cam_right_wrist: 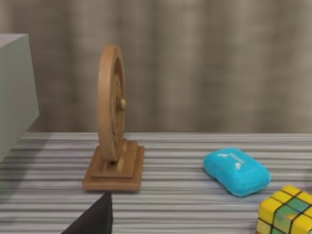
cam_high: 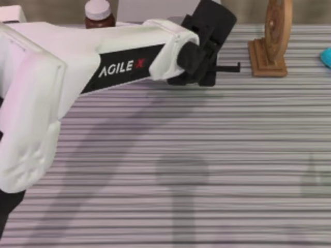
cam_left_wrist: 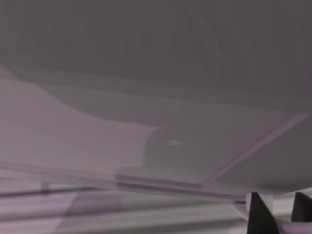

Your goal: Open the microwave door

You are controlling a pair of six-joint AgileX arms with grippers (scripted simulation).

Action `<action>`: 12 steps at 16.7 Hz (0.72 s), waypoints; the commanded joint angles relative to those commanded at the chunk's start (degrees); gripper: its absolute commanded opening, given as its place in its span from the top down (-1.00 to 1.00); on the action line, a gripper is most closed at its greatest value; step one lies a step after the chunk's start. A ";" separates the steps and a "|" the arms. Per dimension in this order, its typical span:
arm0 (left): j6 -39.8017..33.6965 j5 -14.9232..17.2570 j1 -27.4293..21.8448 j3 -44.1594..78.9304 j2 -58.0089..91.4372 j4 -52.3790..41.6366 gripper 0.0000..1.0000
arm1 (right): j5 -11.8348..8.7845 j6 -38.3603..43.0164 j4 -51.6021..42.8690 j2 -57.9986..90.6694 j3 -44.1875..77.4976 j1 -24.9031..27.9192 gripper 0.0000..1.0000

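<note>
Directly ahead of the left gripper (cam_high: 214,59), pressed close: the microwave door (cam_left_wrist: 170,122), a grey translucent window in a pale frame that fills the left wrist view. It belongs to the microwave (cam_high: 150,9), a light-grey box at the table's far edge, largely hidden behind the pincer's own arm. Judged handling: a rigid, light, hinged panel, smooth and likely slippery on its face, so it should swing rather than lift. The best hold would be the thin vertical handle bar, gripped across its width and drawn along the hinge arc; the bar itself cannot be picked out with certainty. Pincer state, left: cannot tell whether apart, together or clamped on anything. Cavity behind the window: contents not discernible. Beyond the arm, on the side away from the pincer's tip: a brown bottle (cam_high: 98,14) with a white cap, upright, contents not visible. Just past the pincer's tip: a wooden wheel (cam_high: 271,41) on a stepped base, apart from the pincer. Farther the same way: a cyan block (cam_right_wrist: 236,170) and a multicoloured cube (cam_right_wrist: 287,212), near one another. Right gripper: outside the top view, idle; a dark wedge (cam_right_wrist: 92,219) in its wrist view may be part of it, state cannot be told.
</note>
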 joint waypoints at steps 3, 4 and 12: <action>0.00 0.00 0.00 0.00 0.00 0.00 1.00 | 0.00 0.00 0.00 0.00 0.00 0.00 -1.00; 0.00 0.00 0.00 0.00 0.00 0.00 1.00 | 0.00 0.00 0.00 0.00 0.00 0.00 -1.00; 0.46 0.54 -0.36 -0.94 -0.14 0.49 1.00 | 0.00 0.00 0.00 0.00 0.00 0.00 -1.00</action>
